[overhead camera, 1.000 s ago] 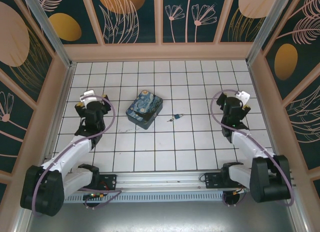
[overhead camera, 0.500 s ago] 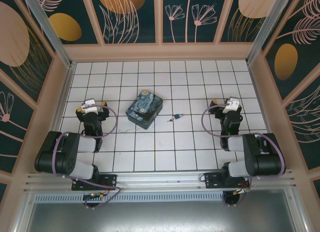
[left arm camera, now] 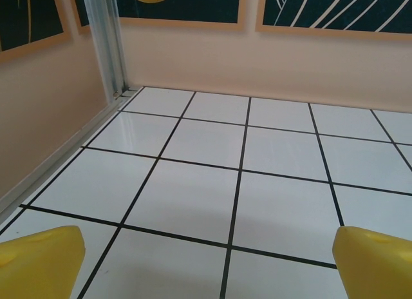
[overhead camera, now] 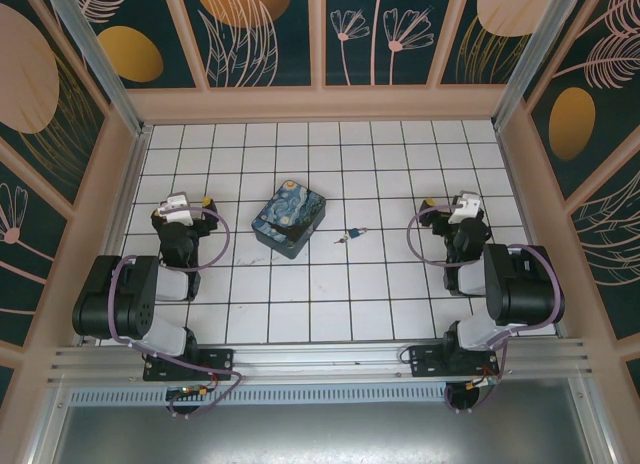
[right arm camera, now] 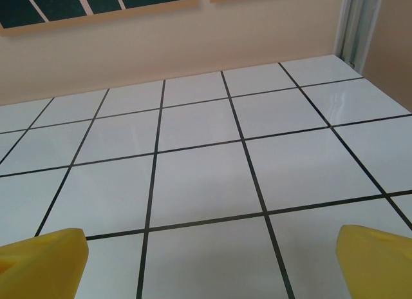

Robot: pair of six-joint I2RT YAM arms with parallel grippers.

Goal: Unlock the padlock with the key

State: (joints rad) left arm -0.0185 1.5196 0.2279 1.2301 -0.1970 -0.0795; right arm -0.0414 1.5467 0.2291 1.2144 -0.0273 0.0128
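Note:
The padlock [overhead camera: 350, 235] is a tiny metal piece with a dark blue part, lying on the white tiles near the middle of the floor. I cannot tell the key apart from it at this size. My left gripper [overhead camera: 183, 208] hovers above the floor at the left, far from the padlock, and its yellow fingertips [left arm camera: 38, 260] stand wide apart over bare tile, so it is open [left arm camera: 206, 267]. At the right my right gripper [overhead camera: 462, 210] is likewise raised and open [right arm camera: 209, 263], with its yellow fingertips [right arm camera: 376, 260] at the frame corners and nothing between them.
A starry-night painted box [overhead camera: 290, 219] sits just left of the padlock. Peach walls [overhead camera: 320, 102] with dark floral panels close in the tiled floor [overhead camera: 320, 284] on three sides. A metal post [left arm camera: 106, 41] stands in the far left corner.
Both arms have folded back toward their bases, and the grippers have come down a little but are still well above the floor. The padlock and the box have not moved.

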